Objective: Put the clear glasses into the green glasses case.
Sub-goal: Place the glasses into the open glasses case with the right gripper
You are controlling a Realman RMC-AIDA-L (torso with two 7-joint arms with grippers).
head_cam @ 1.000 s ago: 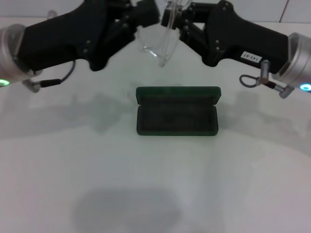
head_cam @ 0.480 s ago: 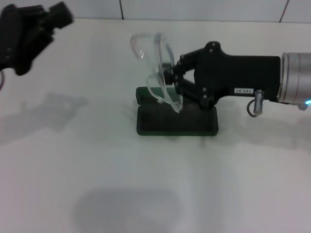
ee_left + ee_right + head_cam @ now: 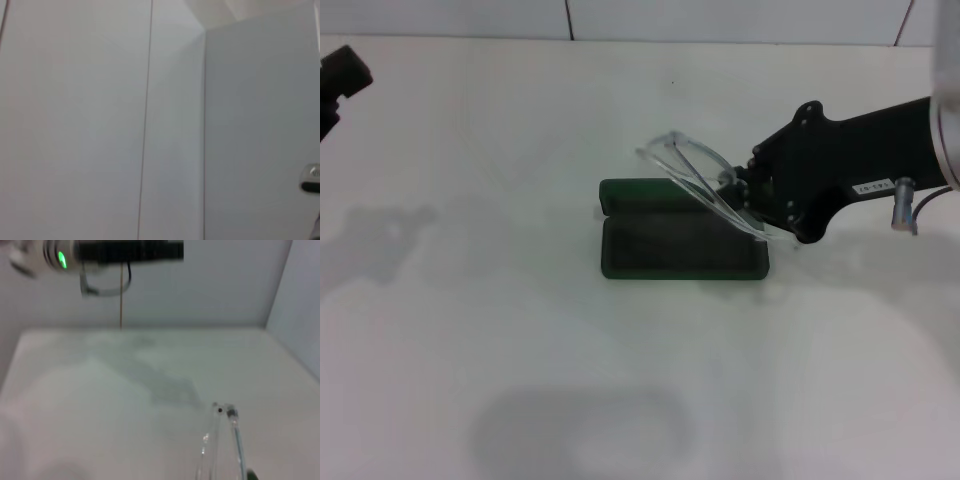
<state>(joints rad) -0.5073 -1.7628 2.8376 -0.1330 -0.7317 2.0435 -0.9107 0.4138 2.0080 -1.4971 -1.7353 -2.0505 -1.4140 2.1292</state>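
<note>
Since half a sec ago, right gripper has dropped lower and tipped the clear glasses from upright to slanting over the green glasses case; left gripper has pulled back further, now barely showing at the far left edge. Right jaws are clamping the glasses by the end nearest the arm, lens leaning across the case's right half & raised lid. Case is sitting open mid desk. Left jaws are nearly shut. Right wrist cam is catching thin clear arms.
</note>
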